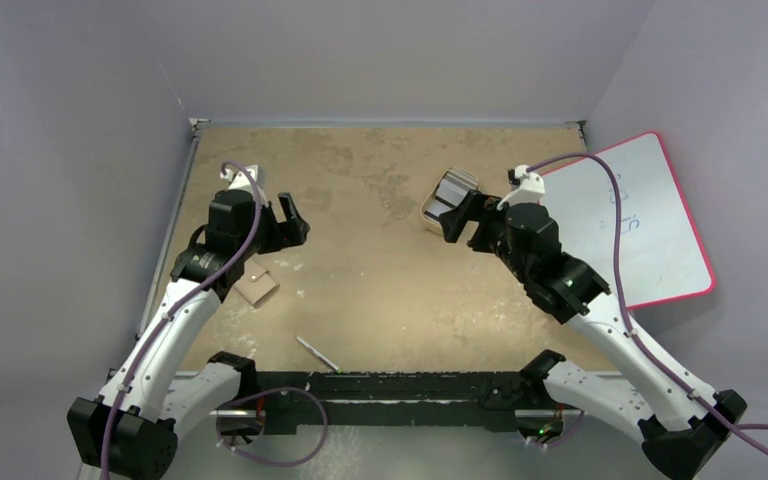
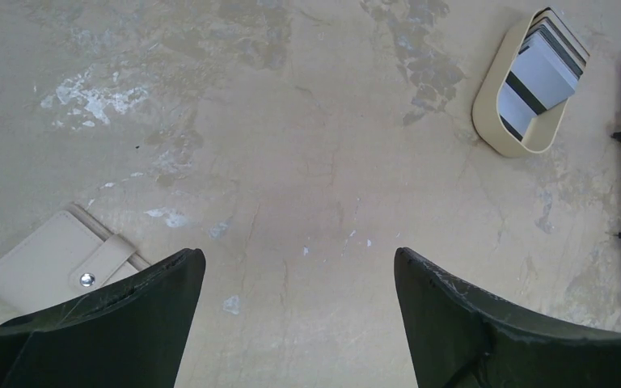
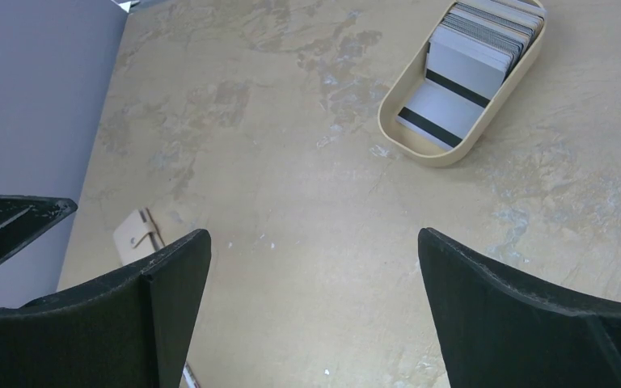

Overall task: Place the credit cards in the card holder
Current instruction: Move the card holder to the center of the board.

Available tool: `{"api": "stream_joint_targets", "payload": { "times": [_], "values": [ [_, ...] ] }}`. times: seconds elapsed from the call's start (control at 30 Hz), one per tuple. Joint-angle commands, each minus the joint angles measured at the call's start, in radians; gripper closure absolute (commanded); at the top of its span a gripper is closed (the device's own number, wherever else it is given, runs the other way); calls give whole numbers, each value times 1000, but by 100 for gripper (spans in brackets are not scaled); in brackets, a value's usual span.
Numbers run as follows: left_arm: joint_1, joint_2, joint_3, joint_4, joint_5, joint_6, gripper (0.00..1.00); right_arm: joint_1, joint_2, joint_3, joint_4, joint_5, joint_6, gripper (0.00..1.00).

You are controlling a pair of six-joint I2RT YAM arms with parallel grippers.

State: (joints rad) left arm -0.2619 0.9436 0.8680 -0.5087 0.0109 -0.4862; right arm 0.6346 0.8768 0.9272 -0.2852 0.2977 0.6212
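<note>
Tan card holder (image 2: 44,267), snap (image 2: 87,280) in left wrist and top views, left tool (image 2: 297,254), right tool (image 3: 314,234) spread

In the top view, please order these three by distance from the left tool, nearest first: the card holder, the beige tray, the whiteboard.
1. card holder: just beside the left tool, a little toward the arm bases.
2. beige tray: off to the tool's right, past the middle.
3. whiteboard: at the far right side.

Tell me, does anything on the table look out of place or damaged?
Nothing is spilled or broken. In the beige tray, the front credit cards lie flat while the rest lean. The table is blotchy and worn.
</note>
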Motion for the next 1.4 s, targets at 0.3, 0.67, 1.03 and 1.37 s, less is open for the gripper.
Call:
{"api": "stream_joint_targets", "payload": {
  "times": [0.3, 0.67, 1.03, 1.37],
  "values": [
    [7, 21, 20, -10, -349, -169, 13, -3, -12, 27, 26, 33, 5, 1],
    [9, 173, -29, -101, -519, -463, 29, -2, -36, 31, 27, 30, -9, 1],
    [76, 213, -93, -112, -656, -581, 36, -1, -107, 32, 11, -1, -21, 1],
    [104, 329, -162, -95, -651, -662, 41, -2, -130, 25, -23, 0, -4, 1]
  ]
}}
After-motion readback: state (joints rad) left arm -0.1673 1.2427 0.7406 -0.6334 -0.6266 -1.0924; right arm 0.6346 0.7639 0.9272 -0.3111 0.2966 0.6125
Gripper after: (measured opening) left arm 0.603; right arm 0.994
